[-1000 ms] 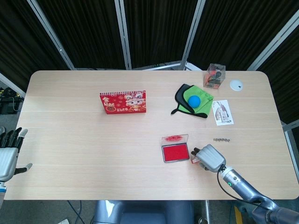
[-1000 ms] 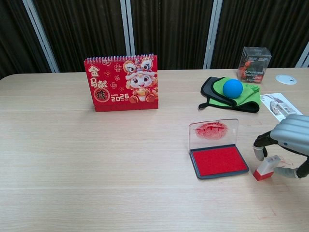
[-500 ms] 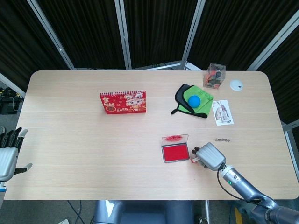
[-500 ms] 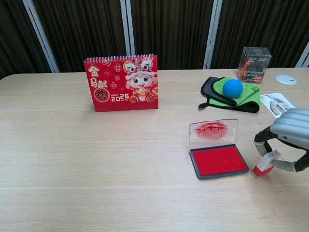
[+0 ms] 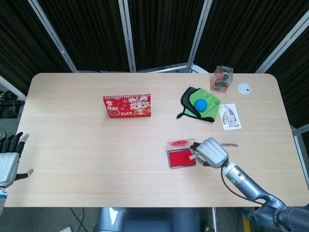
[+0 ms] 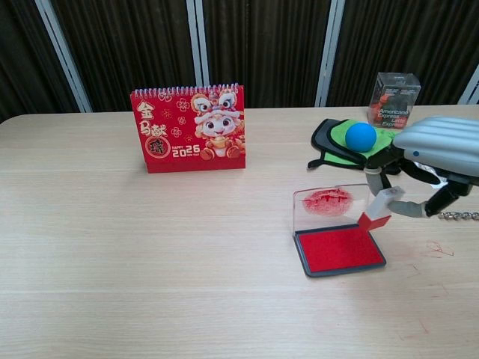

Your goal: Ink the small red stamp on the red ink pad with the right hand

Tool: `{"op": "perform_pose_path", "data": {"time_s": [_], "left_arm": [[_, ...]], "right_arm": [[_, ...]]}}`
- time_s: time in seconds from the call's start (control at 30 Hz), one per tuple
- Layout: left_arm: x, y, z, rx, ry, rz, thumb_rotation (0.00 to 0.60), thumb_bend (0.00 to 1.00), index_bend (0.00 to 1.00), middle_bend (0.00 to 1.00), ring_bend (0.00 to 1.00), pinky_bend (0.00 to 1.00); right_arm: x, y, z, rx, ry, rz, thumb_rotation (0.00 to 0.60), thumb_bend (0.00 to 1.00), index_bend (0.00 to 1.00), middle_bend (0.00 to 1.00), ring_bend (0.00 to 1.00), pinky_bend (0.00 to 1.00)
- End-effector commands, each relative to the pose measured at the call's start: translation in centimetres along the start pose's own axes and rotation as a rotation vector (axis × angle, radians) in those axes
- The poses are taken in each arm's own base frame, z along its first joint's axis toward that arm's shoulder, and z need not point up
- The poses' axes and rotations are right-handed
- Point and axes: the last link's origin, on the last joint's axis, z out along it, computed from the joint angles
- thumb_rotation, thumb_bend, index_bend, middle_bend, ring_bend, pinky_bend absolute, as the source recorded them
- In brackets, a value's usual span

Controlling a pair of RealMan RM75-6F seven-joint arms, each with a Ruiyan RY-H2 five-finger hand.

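The red ink pad [image 5: 180, 158] [image 6: 338, 250] lies open on the table, its clear lid [image 6: 329, 204] standing up at the back. My right hand [image 5: 209, 151] [image 6: 428, 157] grips the small red stamp [image 6: 379, 208] [image 5: 194, 156], tilted, with its red base well above the pad's right edge. The base does not touch the pad. My left hand [image 5: 9, 157] hangs off the table's left edge, holding nothing, fingers apart.
A red desk calendar [image 5: 127, 106] stands at centre left. A blue ball [image 5: 200, 104] sits on a green and black cloth [image 5: 190, 106] behind the pad. A clear box [image 5: 221, 78], a white disc [image 5: 244, 88], a leaflet [image 5: 230, 116] and a small chain [image 5: 231, 144] lie at right.
My right hand lifted the stamp off the table right of the pad and carried it left and up, over the pad's right edge. The left hand stayed put.
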Motion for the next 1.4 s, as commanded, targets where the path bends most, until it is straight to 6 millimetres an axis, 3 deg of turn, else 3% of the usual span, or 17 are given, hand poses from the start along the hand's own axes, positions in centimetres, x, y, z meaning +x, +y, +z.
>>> {"op": "perform_pose_path", "data": {"time_s": [0.03,0.4,0.7,1.4], "left_arm": [[0.0,-0.1,0.0,0.001,-0.002,-0.001,0.6,0.0,0.0,0.0,0.0,0.0],[0.0,-0.3,0.1,0.004,-0.011,-0.009,0.6,0.0,0.0,0.0,0.0,0.0],[0.0,-0.5,0.2,0.005,-0.014,-0.015,0.6,0.0,0.0,0.0,0.0,0.0],[-0.1,-0.4,0.1,-0.001,-0.022,-0.018,0.6,0.0,0.0,0.0,0.0,0.0]], "right_arm": [[0.8,-1.1,1.6,0.014,-0.011,-0.018,0.6,0.44,0.52,0.51,0.79,1.0],[-1.0,-3.5,4.2,0.007,-0.057,-0.057,0.6,0.49,0.53,0.52,0.79,1.0],[-2.5,-4.5,4.7,0.005,-0.077,-0.103,0.6,0.5,0.54,0.52,0.79,1.0],[-4.8,-4.3,5.0,-0.012,-0.123,-0.184,0.6,0.51,0.54,0.53,0.79,1.0]]}}
